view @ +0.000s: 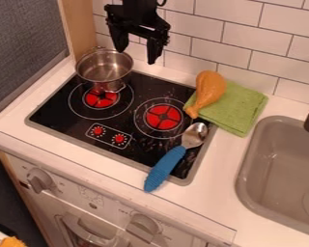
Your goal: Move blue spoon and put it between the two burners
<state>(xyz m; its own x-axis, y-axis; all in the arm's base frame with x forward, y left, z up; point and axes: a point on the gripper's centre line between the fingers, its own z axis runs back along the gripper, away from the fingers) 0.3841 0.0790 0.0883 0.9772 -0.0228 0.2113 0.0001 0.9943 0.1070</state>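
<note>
Operator: State the condition of the tool (136, 56).

Technician: Its 2 fingers are spread apart, with nothing between them. It hangs at the rear of the cooktop (139, 144).

Operator: Locate the blue spoon (175, 158).

Technician: In the camera view, it lies in front of the tool and to the right, well apart. The bowl (195, 135) points rear right; the handle (162, 172) runs front left, over the cooktop's front rim to the desk (212, 205).

Operator: Specify the grip.

Technician: Judgement: turn the 2 fingers to close across that diagonal axis. A lengthwise approach could miss the handle.

Operator: Confirm the destination.

Technician: The strip between the left burner (101, 100) and the right burner (163, 117), rearward and left of the handle.
</note>
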